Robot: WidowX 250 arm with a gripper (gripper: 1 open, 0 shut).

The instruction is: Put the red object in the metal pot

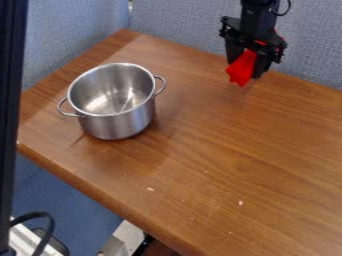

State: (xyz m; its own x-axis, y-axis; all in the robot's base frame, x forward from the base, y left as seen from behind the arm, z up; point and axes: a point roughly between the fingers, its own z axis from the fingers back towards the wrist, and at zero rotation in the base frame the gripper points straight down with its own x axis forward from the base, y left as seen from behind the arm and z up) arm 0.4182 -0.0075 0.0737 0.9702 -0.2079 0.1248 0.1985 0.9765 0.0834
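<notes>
The robot's hand is closed around the red block, gripping it near the far edge of the wooden bench, toward the right of the view. The block is tilted, its lower end pointing down and a little to the left, and the dark fingers cover its upper part. Whether its lower end touches the wood or hangs just above it cannot be told.

The metal pot stands upright on the left part of the bench, well apart from the block. It has no lid, its mouth faces up, and the inside that shows is bare shiny metal. One loop handle points to the left, the other toward the back right. Between the block and the pot there is only bare wood, with nothing standing in the way.

Behind the bench rises a grey-blue padded wall, close behind the hand. A dark upright post runs down the left edge of the view. At the lower left, below the bench's edge, lie a black cable and some white parts.
</notes>
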